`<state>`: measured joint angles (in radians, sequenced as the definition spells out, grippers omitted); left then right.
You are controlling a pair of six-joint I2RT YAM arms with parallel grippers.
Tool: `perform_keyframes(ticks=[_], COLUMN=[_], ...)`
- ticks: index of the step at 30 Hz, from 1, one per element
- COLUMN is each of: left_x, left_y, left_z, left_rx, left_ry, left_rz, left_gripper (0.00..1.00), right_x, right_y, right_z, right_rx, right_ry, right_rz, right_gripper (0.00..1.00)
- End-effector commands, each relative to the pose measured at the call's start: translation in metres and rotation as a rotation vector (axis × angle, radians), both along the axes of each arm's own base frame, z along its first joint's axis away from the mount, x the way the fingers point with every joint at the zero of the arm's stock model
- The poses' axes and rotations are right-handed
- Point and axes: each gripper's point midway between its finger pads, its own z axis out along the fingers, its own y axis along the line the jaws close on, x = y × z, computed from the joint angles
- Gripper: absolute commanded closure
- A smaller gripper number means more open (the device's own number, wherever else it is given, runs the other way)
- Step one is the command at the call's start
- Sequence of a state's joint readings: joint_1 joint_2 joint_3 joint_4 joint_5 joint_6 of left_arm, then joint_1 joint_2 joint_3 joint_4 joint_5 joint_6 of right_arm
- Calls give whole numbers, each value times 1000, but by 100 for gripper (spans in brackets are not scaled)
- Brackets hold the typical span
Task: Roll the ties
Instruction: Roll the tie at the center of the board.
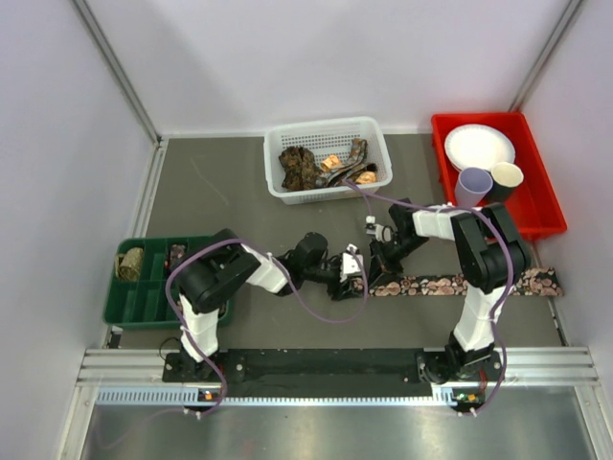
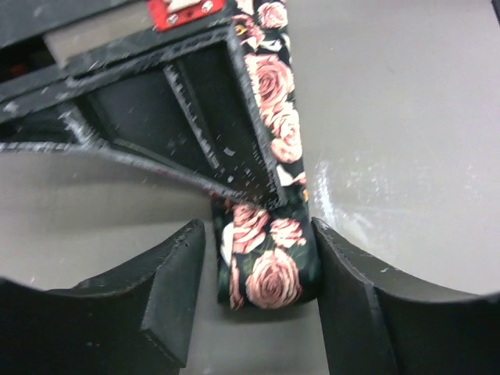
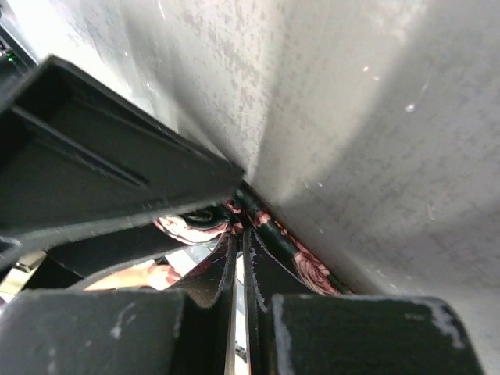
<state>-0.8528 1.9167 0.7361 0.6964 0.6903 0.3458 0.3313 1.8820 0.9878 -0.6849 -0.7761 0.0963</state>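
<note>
- Between the jaws of the left gripper (image 2: 255, 262), released and wide, we see the tie (image 2: 272, 275) end, which looks folded over.
- Just ahead, right gripper (image 3: 241, 238) clenched, tips pressing the tie; pinch unclear.
- Risk: left closes skewed, fold slips, roll starts loose; right lifting lets the tie slide.

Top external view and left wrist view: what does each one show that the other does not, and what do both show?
Only top external: the white plastic mesh basket holding crumpled ties, the red plastic tray, the green compartment tray. Only left wrist: the folded end of the dark rose-printed fabric tie between the open left gripper's fingers. Both: that tie lying on the grey table, and the left gripper.
</note>
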Motion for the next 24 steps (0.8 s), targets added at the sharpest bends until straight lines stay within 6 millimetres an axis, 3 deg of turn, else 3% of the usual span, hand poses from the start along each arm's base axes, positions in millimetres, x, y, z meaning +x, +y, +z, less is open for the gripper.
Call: perform_keyframes(ticks=[1,2,5,10,16,24], left_x=[-10,-11,-14,-18,-16,-3], left_y=[11,11,10,28,46,65], left_z=[-32,-34,-42,-50,-49,-50], left_rx=[112,121,189,318,399,519], left_ry=[41,35,20,48,3,-9], left_rz=[-9,-15,-22,-13,4,86], left_gripper=[41,41,54,74,83,91], right_x=[10,10,13,15,14,21], right_y=[-30,-30,-26,-9,2,0], right_z=[-32,-32,-28,-5,26,10], right_rx=[-188,-187,-169,-56,30,-20], right_ry=[-128,-127,-137,-150,-184,-195], right_rz=[41,38,40,34,33,45], right_gripper=[100,100,100,100,100,100])
